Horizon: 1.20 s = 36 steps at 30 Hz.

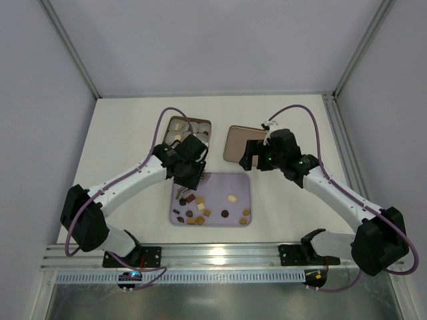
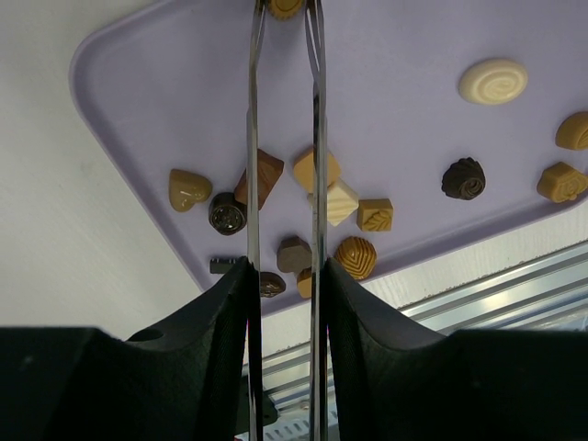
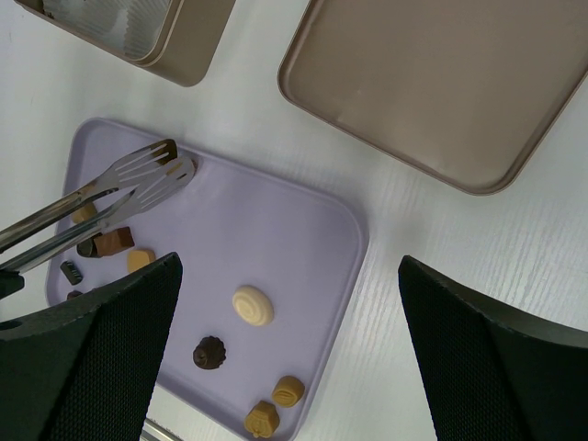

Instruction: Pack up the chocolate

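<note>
From above, a lavender tray (image 1: pixel 241 179) lies at the middle of the tabletop's near edge, and the chocolate (image 1: pixel 232 198) is scattered over it, thickest toward its left side. A brown tin (image 1: pixel 208 124) with pale cups stands toward the far edge, left of centre, with its lid (image 1: pixel 235 141) just beside it on the right. The left gripper (image 1: pixel 190 179) hangs over the tray's far-left corner. The right gripper (image 1: pixel 252 159) hangs over the lid's near edge. From here I cannot tell how either pair of jaws stands.

In the left wrist view, the left gripper (image 2: pixel 285 268) has its jaws closed on metal tongs (image 2: pixel 318 138). The tong blades are almost together and pinch a caramel piece (image 2: pixel 282 7) at their tips. Below them, brown, caramel and cream pieces (image 2: pixel 356 256) lie on the tray (image 2: pixel 147 83).

In the right wrist view, the right gripper (image 3: pixel 289 266) has its jaws spread wide with nothing between them. The tongs (image 3: pixel 138 179) reach in from the left, and the lid (image 3: pixel 441 83) and tin (image 3: pixel 188 50) lie beyond.
</note>
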{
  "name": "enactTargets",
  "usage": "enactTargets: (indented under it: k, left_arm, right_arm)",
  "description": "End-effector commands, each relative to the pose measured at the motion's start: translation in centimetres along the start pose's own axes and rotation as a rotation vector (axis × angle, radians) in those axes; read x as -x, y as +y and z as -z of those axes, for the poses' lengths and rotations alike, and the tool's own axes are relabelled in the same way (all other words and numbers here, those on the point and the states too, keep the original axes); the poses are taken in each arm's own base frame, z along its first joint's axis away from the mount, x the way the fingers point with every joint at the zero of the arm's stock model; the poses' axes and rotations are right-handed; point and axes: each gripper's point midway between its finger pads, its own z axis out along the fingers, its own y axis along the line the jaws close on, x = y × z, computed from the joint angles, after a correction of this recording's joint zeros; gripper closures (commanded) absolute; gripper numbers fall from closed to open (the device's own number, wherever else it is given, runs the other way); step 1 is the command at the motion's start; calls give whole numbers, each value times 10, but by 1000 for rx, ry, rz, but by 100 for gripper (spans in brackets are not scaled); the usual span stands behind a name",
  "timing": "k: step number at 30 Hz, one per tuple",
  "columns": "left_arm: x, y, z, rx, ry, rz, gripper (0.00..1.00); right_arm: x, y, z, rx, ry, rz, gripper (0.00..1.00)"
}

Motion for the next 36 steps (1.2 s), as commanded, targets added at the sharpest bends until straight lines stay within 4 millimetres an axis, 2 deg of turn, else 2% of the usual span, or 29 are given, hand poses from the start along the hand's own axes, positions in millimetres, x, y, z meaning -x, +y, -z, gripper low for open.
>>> enactTargets:
  k: [1, 14, 31, 36]
  left_arm:
    - [20, -6, 3, -16, -68, -17, 64]
    - [8, -4, 9, -24, -31, -36, 69]
    - [-14, 0, 36, -56, -29, -15, 69]
    - [-14, 0, 41, -60, -45, -11, 68]
  right_arm:
    - [14, 6, 6, 18, -64, 13, 0]
    - [13, 5, 6, 18, -62, 8, 0]
    - [13, 6, 7, 21, -62, 5, 0]
    - [13, 7, 6, 24, -61, 4, 0]
